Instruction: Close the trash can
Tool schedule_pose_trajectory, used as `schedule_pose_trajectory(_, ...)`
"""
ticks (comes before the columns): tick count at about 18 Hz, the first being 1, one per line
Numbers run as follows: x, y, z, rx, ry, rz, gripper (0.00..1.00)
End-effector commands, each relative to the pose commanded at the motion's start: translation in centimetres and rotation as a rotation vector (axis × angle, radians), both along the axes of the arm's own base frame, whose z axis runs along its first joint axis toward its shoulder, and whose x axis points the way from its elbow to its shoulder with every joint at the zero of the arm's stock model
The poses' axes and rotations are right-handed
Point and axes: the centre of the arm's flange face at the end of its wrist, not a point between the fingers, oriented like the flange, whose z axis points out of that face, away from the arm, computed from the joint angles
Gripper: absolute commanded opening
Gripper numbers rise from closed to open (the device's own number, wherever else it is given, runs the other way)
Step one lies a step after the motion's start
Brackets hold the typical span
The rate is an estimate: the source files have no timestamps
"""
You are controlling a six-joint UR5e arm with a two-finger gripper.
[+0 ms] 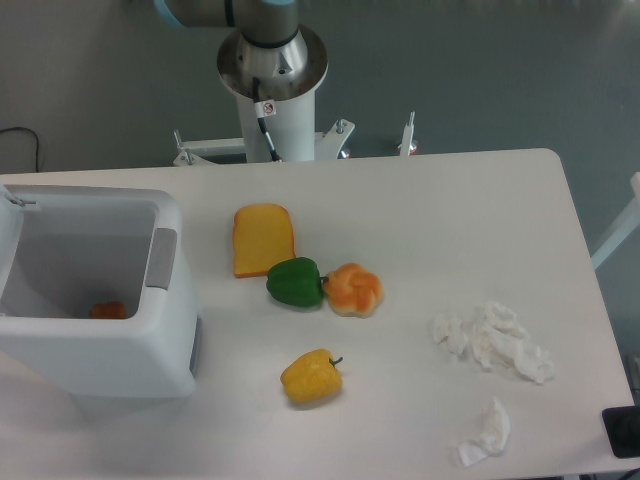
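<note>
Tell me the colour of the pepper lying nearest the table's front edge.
Yellow. The pepper has a small dark stem, seen clearly in the fixed camera view.

Bright, even overhead light, soft faint shadows under the trash can (95, 300), slightly hazy, low-resolution picture.

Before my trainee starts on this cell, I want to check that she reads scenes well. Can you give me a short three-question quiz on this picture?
1. True or false: the trash can is already shut.
2. Which thing touches the green pepper? A) the yellow pepper B) the orange pastry C) the tissue
3. What lies inside the trash can?

Key
1. False: it stands open and its inside shows.
2. B. The pastry lies against the pepper's right side.
3. A small orange thing at the bottom; too small to name.
</note>
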Motion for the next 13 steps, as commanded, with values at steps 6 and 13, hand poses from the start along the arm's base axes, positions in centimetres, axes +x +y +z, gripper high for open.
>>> schedule_pose_trajectory(6, 0.8, 1.4, -1.3, -0.005, 0.000, -0.028, 1.00)
schedule_pose_trajectory(13, 0.4, 2.6, -3.1, -0.037, -0.009, -0.026, 1.00)
